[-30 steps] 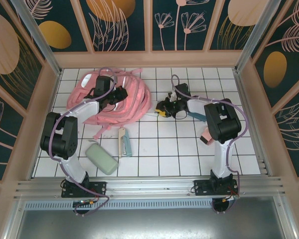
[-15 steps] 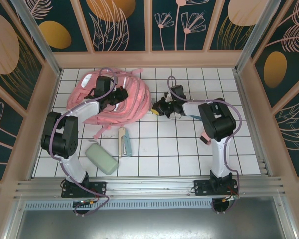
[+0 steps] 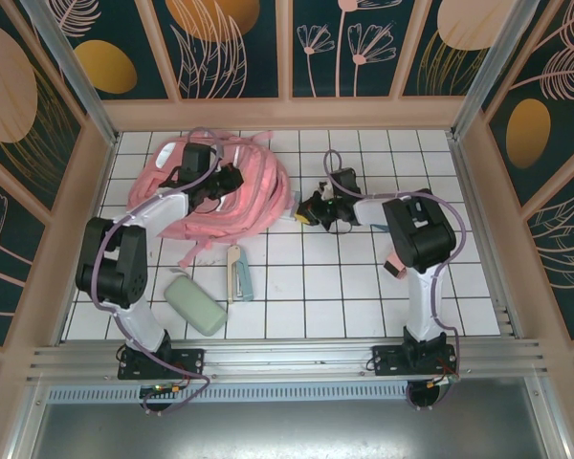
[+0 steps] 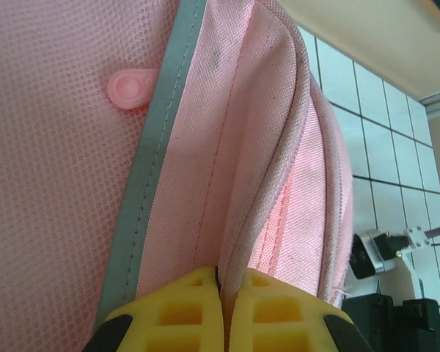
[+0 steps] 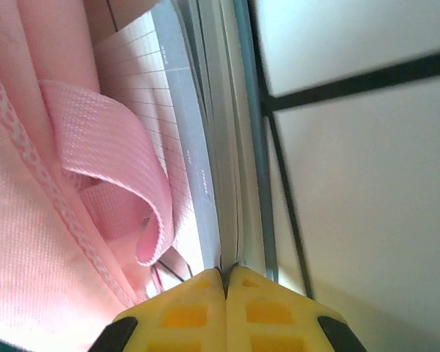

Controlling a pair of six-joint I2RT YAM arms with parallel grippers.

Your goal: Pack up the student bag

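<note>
The student bag (image 3: 258,191) lies crumpled at the back left of the tiled table, pink with a pale grey strip (image 4: 150,169). My left gripper (image 3: 234,178) rests on top of it. In the left wrist view its yellow fingers (image 4: 224,308) are shut on a folded fabric edge of the bag (image 4: 271,183). My right gripper (image 3: 299,213) is at the bag's right edge. In the right wrist view it (image 5: 226,293) is shut on the end of a thin flat grey-and-white ruled item (image 5: 216,147), which lies beside a pink strap (image 5: 125,161).
A pale green case (image 3: 195,304) and a white-and-teal tool (image 3: 237,273) lie on the tiles in front of the bag. A small pink thing (image 3: 395,260) sits by the right arm. Wooden walls (image 3: 287,113) close in the back and sides.
My right gripper has moved down slightly at the bag's edge and closed its jaws. The left gripper stays shut on the bag, which has stayed in place.
</note>
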